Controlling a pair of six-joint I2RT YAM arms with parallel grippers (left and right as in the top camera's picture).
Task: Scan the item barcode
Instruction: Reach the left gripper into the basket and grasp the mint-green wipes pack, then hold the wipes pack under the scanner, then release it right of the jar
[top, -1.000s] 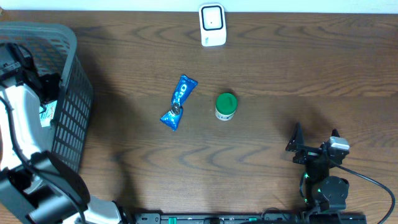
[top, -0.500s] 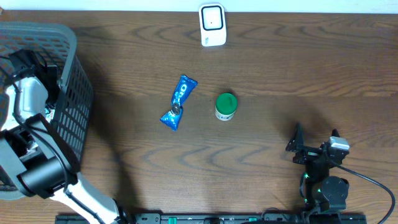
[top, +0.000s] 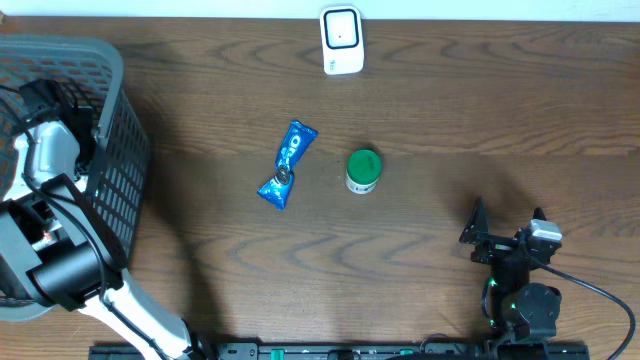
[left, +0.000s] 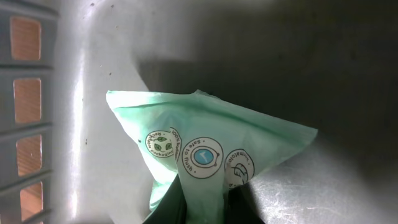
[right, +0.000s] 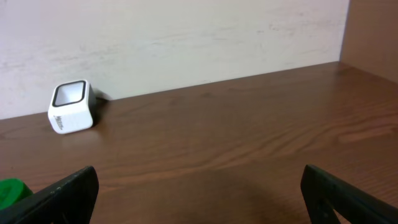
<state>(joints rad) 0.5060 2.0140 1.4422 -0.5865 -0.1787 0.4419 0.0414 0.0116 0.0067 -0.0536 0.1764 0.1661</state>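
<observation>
**Overhead view.** The grey basket (top: 110, 170) stands at the left edge of the table (top: 470, 110). The left arm (top: 45, 150) reaches down into it. The left gripper (left: 202, 198) cannot be made out from above. The white scanner (top: 341, 40) sits at the far edge of the table, well apart from the basket. A blue packet (top: 288, 165) and a green-lidded jar (top: 363, 171) lie between them, near the centre. The right gripper (top: 507, 225) rests at the near right corner, much farther from the basket than the left one.

**Left wrist view.** The jaws are closed on the narrow end of a pale green pouch (left: 205, 140), which is inside the basket against its grey inner surface. The pouch fans out straight ahead of the fingers (left: 166, 214), with its wide edge across the gripper. The visible face is soft, creased film with three round printed seals. No barcode shows on it. Judgement: the pouch must be lifted clear of the basket wall and carried across to the scanner. The barcode is probably on the hidden face, so a turn may be needed.

**Right wrist view.** The right gripper's jaws stand fully apart and hold nothing. The scanner lies ahead and to the left.
</observation>
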